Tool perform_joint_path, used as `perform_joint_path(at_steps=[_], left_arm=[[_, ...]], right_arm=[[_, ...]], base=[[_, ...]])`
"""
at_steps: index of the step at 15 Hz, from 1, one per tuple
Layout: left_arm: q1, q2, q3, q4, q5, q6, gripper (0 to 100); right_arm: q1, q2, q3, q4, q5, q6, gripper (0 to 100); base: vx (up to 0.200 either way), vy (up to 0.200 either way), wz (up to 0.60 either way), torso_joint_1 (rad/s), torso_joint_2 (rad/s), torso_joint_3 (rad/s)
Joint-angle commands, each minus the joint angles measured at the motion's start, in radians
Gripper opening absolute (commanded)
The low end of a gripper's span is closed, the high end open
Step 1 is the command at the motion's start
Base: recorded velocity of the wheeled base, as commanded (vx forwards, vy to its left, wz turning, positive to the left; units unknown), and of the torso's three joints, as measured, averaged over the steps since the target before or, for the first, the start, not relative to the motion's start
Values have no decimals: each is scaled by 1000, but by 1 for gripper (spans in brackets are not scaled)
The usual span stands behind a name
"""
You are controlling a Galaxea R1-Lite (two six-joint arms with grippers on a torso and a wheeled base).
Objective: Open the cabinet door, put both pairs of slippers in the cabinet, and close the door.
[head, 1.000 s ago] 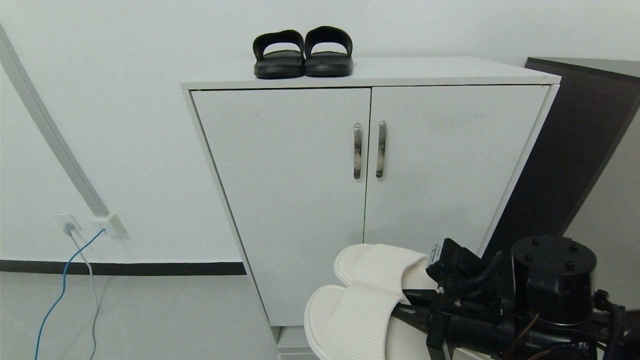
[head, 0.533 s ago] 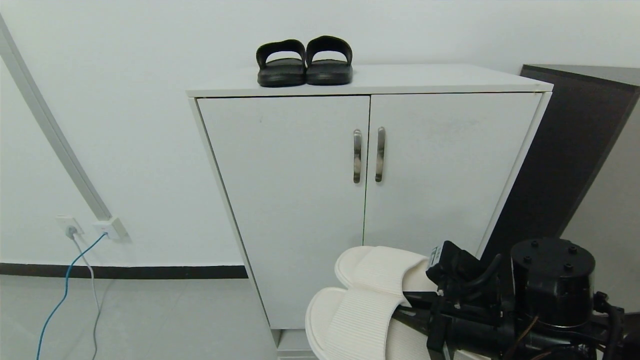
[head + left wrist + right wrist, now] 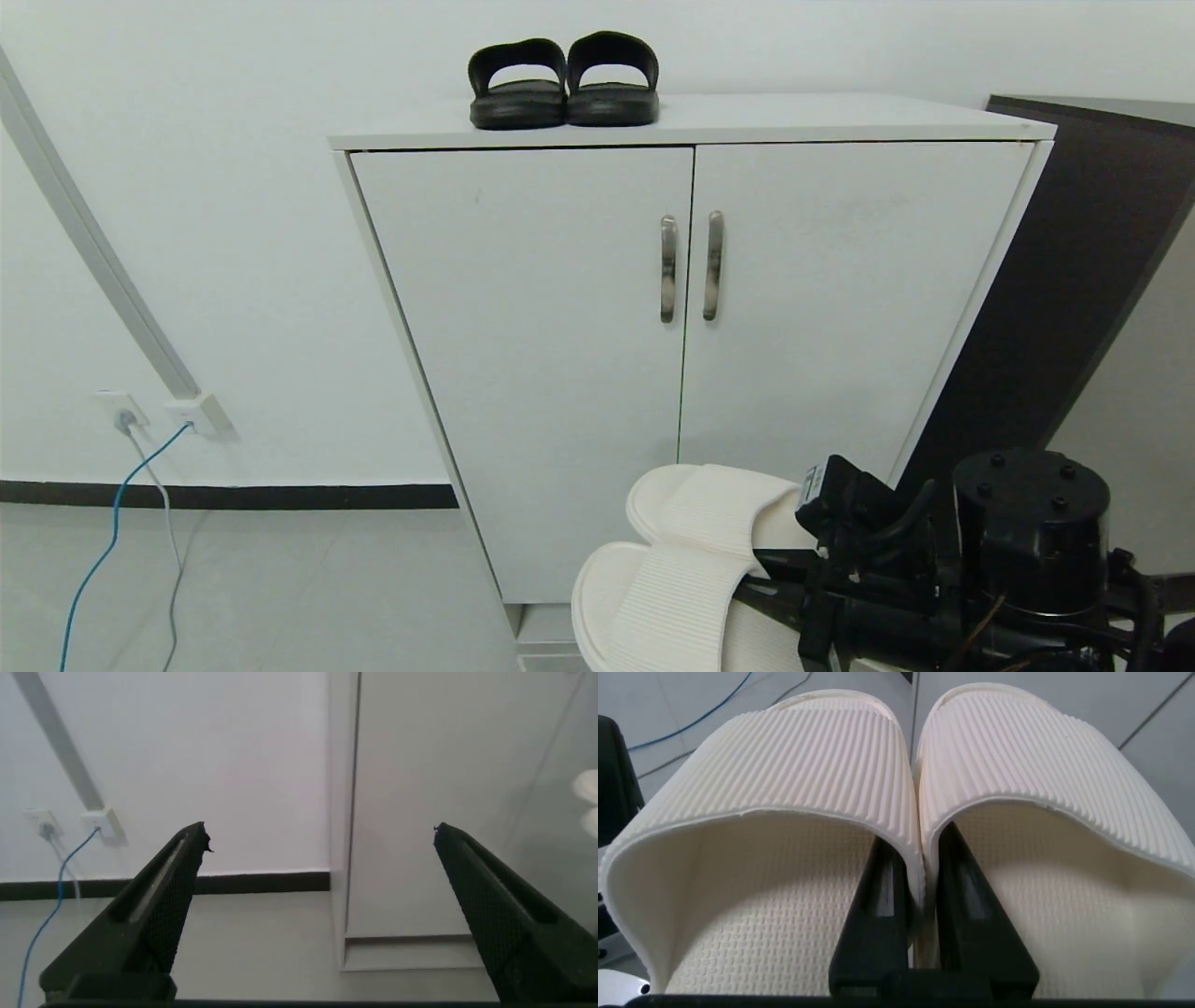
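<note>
Slippers in hand, doors shut

My right pincer (image 3: 920,863) is clenched on the white slippers (image 3: 681,551), one finger inside each shoe, squeezing the two inner walls together. That is a thin, soft hold. I judge that a jolt or a tilt could let one shoe slide free while the other stays pinched. The pair hangs low, just in front of the bottom of the right door (image 3: 840,308).

My left pincer (image 3: 320,835) is released, jaws spread wide with nothing between them, and it faces the cabinet's (image 3: 523,373) lower left corner and the wall beside it.

Both doors are closed and meet at the middle, with the left handle (image 3: 667,269) and the right handle (image 3: 713,265) close together. With so little room between them, my wide jaws could catch both bars at once, or slip off the smooth metal. If the right door swings out first, it may strike the held pair and knock it loose.

The black slippers (image 3: 563,82) sit side by side on the cabinet top, high up and well apart from either pincer. A clumsy reach there could push them backward or off the edge.
</note>
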Motion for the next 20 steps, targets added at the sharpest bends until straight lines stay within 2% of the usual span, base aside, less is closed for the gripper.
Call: perform_joint_path(at_steps=[1,2,3,4,5,6,8,10,11,12,13,14,18,20], left_arm=[[-13,305,-163,-9,-132,-21,100],[-13,346,-172,-20,-169,-12,100],[-15,455,-200,-83,-339,2,100],[-16,521,-215,-124,-443,1,100],[-18,575,-235,-146,-483,1,100],[-38,638,-264,-161,-498,-1,100],[-137,753,-333,-196,-497,-21,100],[-147,802,-374,-227,-494,-27,100],[-205,898,-465,-248,-494,-27,100],[-205,898,-465,-248,-494,-27,100],[-292,1006,-582,-250,-491,-61,100],[-338,1047,-632,-250,-491,-76,100],[-481,1210,-786,-250,-491,-87,100],[-535,1294,-853,-256,-491,-130,100]], right_arm=[[3,4,3,0,-1,0,0],[3,4,5,0,-1,0,0],[3,4,5,0,-2,0,0],[1,4,1,0,-1,0,0],[3,4,1,-2,-2,0,0],[1,2,1,-2,-2,0,0],[3,4,1,0,-1,0,0],[1,4,-2,0,-1,0,0],[3,-1,-2,0,-2,0,0],[3,-1,-2,0,-2,0,0],[3,-6,0,0,-2,0,0],[3,-6,1,0,-2,0,0],[3,-12,5,0,-2,0,0],[3,-10,5,0,-2,0,0]], base=[[0,0,0,0,0,0],[0,0,0,0,0,0],[0,0,0,0,0,0],[0,0,0,0,0,0],[0,0,0,0,0,0],[0,0,0,0,0,0],[0,0,0,0,0,0],[0,0,0,0,0,0],[0,0,0,0,0,0],[0,0,0,0,0,0],[0,0,0,0,0,0],[0,0,0,0,0,0],[0,0,0,0,0,0],[0,0,0,0,0,0]])
